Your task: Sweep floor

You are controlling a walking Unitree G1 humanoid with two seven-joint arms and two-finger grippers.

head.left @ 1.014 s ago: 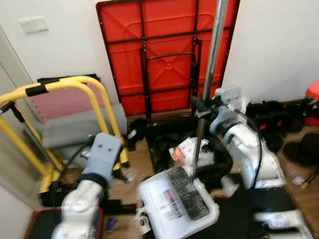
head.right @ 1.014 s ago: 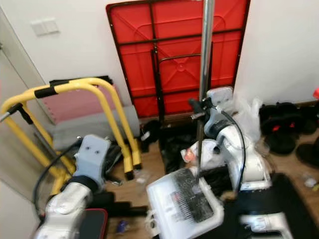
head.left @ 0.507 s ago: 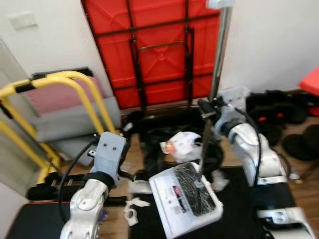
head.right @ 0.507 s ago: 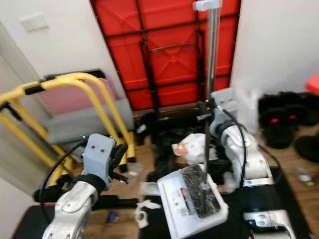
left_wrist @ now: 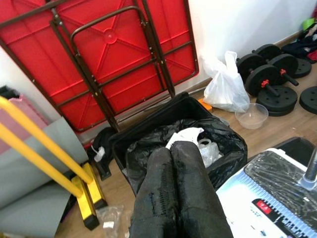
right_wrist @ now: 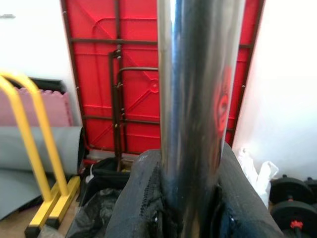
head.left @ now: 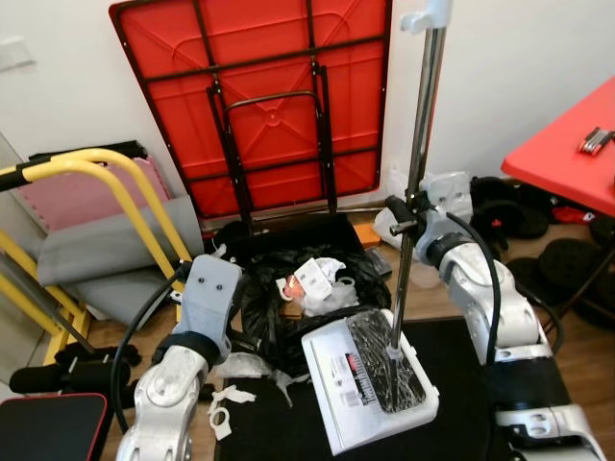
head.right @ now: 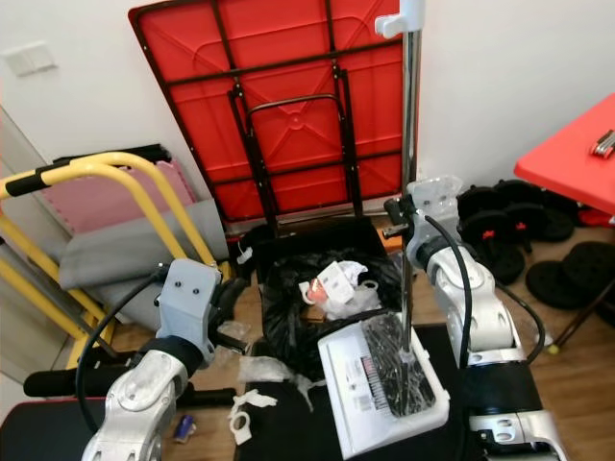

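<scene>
In the middle of the frame, a shiny metal pole (head.left: 415, 182) is gripped tight by the right claw (head.left: 402, 213). At its lower end sits a white dustpan (head.left: 370, 376), beside a black bin bag of rubbish (head.left: 307, 298). The left claw (left_wrist: 173, 188) is pressed together, holding nothing.

A: What's along the wall?
B: Folded red table (head.left: 279, 106) leaning upright, yellow frame (head.left: 115, 192) beside it over a grey mat (head.left: 106, 250).
A: Right side?
B: Black dumbbell weights (head.right: 509, 216), white plastic bag (left_wrist: 225, 84), clear bowl (left_wrist: 251, 116) near them.
</scene>
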